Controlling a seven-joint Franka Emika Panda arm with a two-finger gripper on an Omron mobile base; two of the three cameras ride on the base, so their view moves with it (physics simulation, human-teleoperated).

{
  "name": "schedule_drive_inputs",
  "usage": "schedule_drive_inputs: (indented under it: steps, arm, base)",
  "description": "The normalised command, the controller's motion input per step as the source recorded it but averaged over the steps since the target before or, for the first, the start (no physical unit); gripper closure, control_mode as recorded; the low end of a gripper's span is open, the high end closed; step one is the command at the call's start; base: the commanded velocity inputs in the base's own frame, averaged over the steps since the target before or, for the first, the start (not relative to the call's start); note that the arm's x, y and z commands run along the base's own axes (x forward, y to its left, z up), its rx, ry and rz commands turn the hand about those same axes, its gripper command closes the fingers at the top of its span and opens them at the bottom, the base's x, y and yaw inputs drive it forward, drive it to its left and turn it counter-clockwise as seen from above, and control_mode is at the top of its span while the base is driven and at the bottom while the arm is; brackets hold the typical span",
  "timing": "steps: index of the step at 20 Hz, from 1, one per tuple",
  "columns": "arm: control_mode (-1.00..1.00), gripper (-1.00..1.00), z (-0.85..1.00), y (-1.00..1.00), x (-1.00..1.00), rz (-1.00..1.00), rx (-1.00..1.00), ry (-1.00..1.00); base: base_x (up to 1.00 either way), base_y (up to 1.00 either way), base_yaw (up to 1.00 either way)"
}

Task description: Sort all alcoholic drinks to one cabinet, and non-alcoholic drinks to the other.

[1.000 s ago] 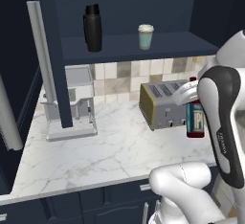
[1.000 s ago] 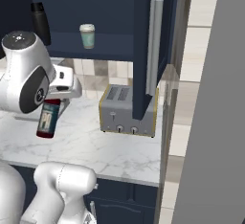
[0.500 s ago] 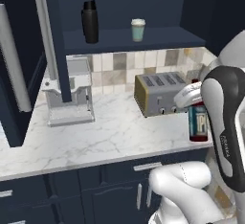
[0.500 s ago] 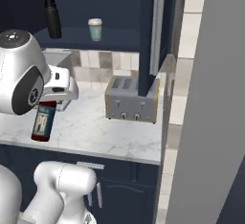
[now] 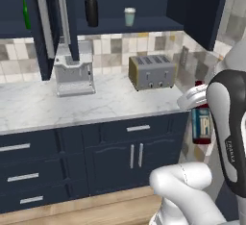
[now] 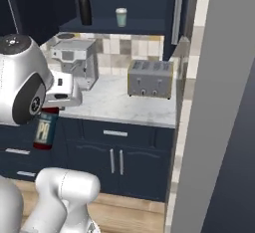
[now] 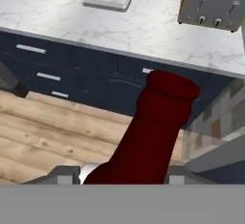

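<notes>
I look out over a white marble counter [image 5: 103, 104], my landmark for everything else. A silver four-slot toaster [image 5: 151, 71] sits on it toward its right end, back near the tiled backsplash [image 5: 113, 46]. A grey coffee machine [image 5: 73, 73] stands on it well to the toaster's left. Beneath the counter run navy drawers and doors with silver handles [image 5: 136, 155], and below those lies a wooden floor [image 7: 52, 137].

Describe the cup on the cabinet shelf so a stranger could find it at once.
Start at the dark navy wall cabinet above the marble counter and look along its open shelf, above the toaster. Two things stand there: a tall black flask and, to its right, the cup, short and pale teal with a white lid.
</notes>
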Motion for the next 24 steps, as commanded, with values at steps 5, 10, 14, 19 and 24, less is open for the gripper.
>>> schedule_drive_inputs:
  steps: [5, 10, 14, 19, 24]
  arm:
    - [1.00, 1.00, 0.00, 0.00, 0.00, 0.00, 0.00, 0.00]
    - [1.00, 1.00, 0.00, 0.00, 0.00, 0.00, 0.00, 0.00]
    - [1.00, 1.00, 0.00, 0.00, 0.00, 0.00, 0.00, 0.00]
    - [1.00, 1.00, 0.00, 0.00, 0.00, 0.00, 0.00, 0.00]
    - [1.00, 1.00, 0.00, 0.00, 0.00, 0.00, 0.00, 0.00]
  base:
    - [-0.40, 0.99, 0.00]
    - [-0.18, 1.00, 0.00]
    - [-0.18, 1.00, 0.00]
    - [-0.13, 0.89, 0.00]
    - [0.12, 0.58, 0.00]
